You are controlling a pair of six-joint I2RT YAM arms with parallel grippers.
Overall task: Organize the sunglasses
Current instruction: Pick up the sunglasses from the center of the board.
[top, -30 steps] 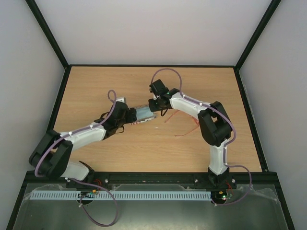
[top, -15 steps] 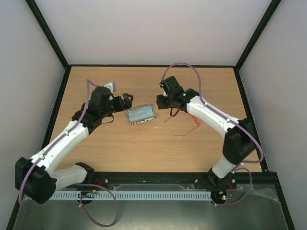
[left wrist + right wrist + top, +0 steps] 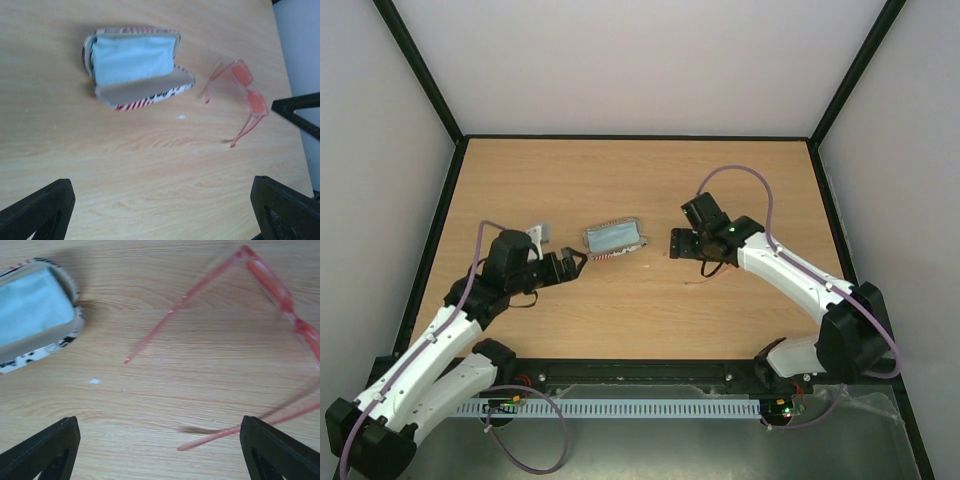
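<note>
The sunglasses [image 3: 246, 92] lie unfolded on the wooden table, thin red-orange frame with both temple arms spread, to the right of the case. My right gripper [image 3: 160, 452] hangs open just above them, one temple tip lying between its fingers [image 3: 280, 450] and nothing gripped. In the top view the right arm covers most of them. My left gripper [image 3: 160, 215] is open over bare wood on the near-left side of the flag-print case [image 3: 145, 95]. The case lies open with the light blue cloth [image 3: 132, 57] inside it. From above, the left gripper [image 3: 577, 261] and right gripper [image 3: 676, 245] flank the case [image 3: 615, 238].
A dark finger of the right gripper [image 3: 300, 110] juts in at the right edge of the left wrist view. Black frame rails [image 3: 630, 137] border the table on the far side and both flanks. A small white speck [image 3: 94, 381] lies on the wood.
Both grippers have let go of the case, opened and drawn back from it. The left arm pulled toward the near left; the right arm swung right, over the sunglasses.
</note>
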